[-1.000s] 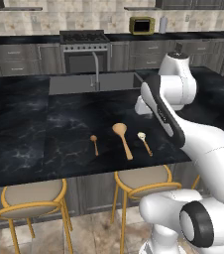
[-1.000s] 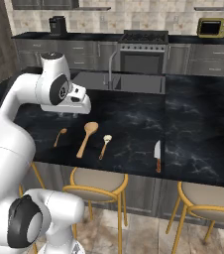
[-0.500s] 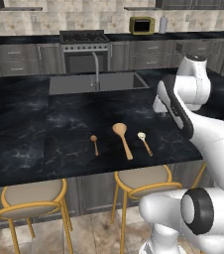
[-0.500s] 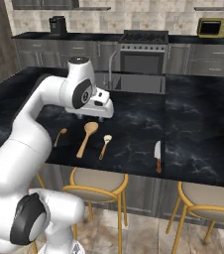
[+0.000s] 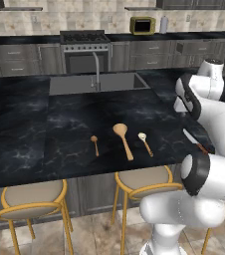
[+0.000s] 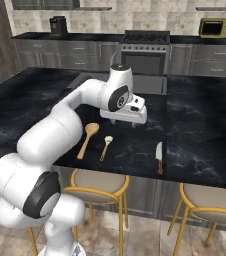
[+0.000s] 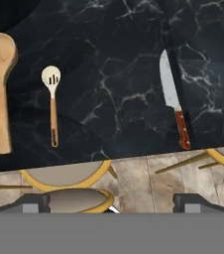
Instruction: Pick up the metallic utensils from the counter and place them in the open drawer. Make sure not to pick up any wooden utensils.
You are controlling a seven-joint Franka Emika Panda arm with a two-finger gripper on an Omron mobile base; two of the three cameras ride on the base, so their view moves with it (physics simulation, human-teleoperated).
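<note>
Knife (image 7: 173, 101) with a silvery blade and red-brown handle lies on the black counter (image 7: 114, 59) at right of the hand view, near the counter's edge. A slotted pale-headed spoon (image 7: 52, 104) and large wooden spoon (image 7: 1, 84) lie at left. The gripper (image 6: 121, 121) hovers above, jaws spread wide, empty.

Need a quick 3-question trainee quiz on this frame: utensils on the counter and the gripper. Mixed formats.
1. True or false: the knife lies on the black counter with nothing gripping it.
2. Multiple choice: the slotted spoon lies A) between the large wooden spoon and the knife, B) in the sink, C) on a stool.
3. Fill in: the gripper hangs above the counter with its jaws ____.

Key: 1 true; 2 A; 3 open.
</note>
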